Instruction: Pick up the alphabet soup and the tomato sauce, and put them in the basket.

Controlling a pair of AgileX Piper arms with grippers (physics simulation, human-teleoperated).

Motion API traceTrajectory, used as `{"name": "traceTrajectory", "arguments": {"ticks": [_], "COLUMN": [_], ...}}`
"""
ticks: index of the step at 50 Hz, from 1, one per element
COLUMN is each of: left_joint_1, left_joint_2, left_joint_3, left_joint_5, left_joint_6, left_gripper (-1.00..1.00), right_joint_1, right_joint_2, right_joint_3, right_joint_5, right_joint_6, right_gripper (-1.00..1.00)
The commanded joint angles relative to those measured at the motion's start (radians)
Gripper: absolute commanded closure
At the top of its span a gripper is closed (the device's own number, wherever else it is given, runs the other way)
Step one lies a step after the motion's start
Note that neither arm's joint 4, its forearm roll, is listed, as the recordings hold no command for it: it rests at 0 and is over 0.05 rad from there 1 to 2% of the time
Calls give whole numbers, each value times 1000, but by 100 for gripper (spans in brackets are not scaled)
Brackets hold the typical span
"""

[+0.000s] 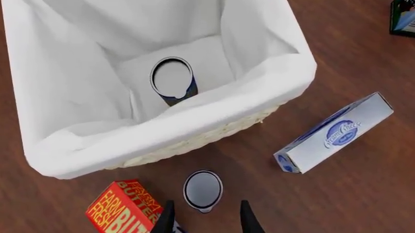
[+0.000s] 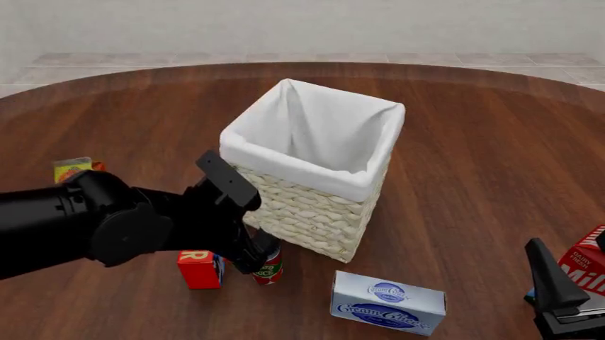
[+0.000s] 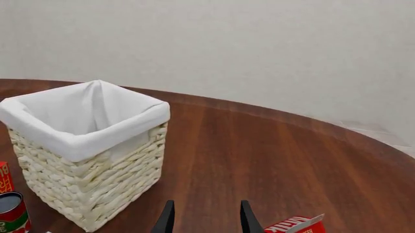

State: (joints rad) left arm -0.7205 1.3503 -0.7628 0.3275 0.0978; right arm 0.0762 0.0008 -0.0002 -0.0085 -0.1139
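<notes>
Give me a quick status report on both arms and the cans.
Left gripper open above tomato sauce. Right gripper open, idle. Alphabet soup in basket. Butter box close beside the sauce.

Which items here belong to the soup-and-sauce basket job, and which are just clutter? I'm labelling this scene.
Job items:
alphabet soup, already inside the basket
tomato sauce, on the table by the left gripper
basket

Lying about:
butter box
cream cheese box
milk carton

butter box (image 1: 124,208) cut off by edge, tomato sauce (image 2: 269,268) half hidden behind left gripper (image 2: 253,256)
</notes>
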Motion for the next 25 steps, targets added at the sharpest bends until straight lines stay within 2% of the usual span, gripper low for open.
{"name": "traceTrajectory", "arguments": {"ticks": [1, 25], "left_joint_1": [4, -5], "left_joint_2": [16, 52], "left_joint_3": [11, 30], "left_joint_5": [-21, -71], "left_joint_6": [2, -5], "left_gripper": [-100, -100], "right_joint_1": [0, 0], "right_joint_2": [0, 0], "right_joint_3": [0, 0], "right_joint_5": [0, -1], "right_joint_6": [-1, 2], "right_gripper": [-100, -100]}}
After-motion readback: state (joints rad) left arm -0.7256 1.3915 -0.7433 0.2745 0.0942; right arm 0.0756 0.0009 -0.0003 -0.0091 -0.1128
